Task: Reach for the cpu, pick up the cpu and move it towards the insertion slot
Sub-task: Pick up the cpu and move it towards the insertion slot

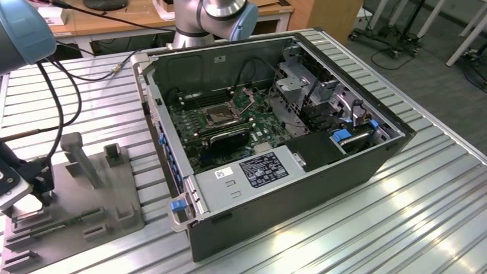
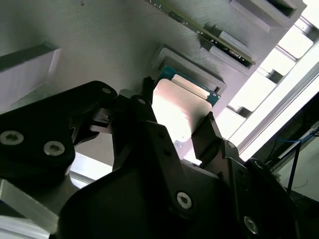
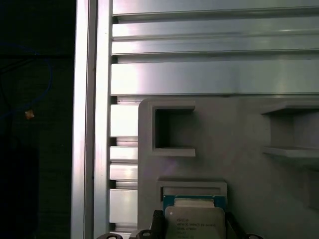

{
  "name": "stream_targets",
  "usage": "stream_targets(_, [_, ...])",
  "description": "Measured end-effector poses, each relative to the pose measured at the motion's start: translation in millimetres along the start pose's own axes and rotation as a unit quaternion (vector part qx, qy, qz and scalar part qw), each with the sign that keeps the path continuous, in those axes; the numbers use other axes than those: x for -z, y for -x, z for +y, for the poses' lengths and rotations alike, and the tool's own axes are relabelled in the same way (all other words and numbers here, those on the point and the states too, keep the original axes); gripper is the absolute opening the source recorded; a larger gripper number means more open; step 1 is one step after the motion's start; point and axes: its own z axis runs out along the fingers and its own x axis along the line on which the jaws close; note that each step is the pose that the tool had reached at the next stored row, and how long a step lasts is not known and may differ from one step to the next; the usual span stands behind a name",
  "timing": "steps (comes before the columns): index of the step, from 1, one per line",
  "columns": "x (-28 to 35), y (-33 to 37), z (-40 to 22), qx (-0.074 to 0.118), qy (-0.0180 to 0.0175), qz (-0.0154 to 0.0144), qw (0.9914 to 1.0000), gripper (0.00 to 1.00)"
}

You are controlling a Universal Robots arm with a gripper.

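The end effector (image 2: pixel 178 114) straddles the cpu (image 2: pixel 185 99), seated in the grey fixture plate (image 3: pixel 239 164); whether it is clamped, I cannot tell. The chip is likely light, stiff and fragile: hold 2 opposite edges.

Bright even light, harsh glare on the table (image 1: pixel 426 197) and cpu (image 2: pixel 179 112)

One black open-sided computer case (image 1: pixel 304 191); one green motherboard (image 1: pixel 263 134) inside it; one square dark insertion slot with a shiny metal frame (image 1: pixel 218 116); one white-labelled grey metal box (image 1: pixel 243 178); one flat grey plastic fixture plate (image 1: pixel 125 191); one small square silvery-faced cpu (image 2: pixel 182 112); one black end effector (image 2: pixel 178 102); one ribbed aluminium desk (image 1: pixel 426 228) under all of it.
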Motion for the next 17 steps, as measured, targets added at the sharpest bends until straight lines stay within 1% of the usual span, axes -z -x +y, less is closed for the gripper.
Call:
stream_targets(5, [2.7, 0.1, 0.0, 0.0, 0.0, 0.0001, 1.0, 0.55])
stream_targets(10, [3.3, 0.1, 0.0, 0.0, 0.0, 0.0, 1.0, 0.55])
stream_targets(11, [11.4, 0.3, 0.0, 0.0, -0.002, 0.0001, 1.0, 0.55])
stream_targets(12, [16.6, 0.4, 0.0, 0.0, -0.007, 0.0001, 0.99998, 0.55])
stream_targets(17, [16.6, 0.4, 0.0, 0.0, -0.007, 0.0, 0.99998, 0.55])
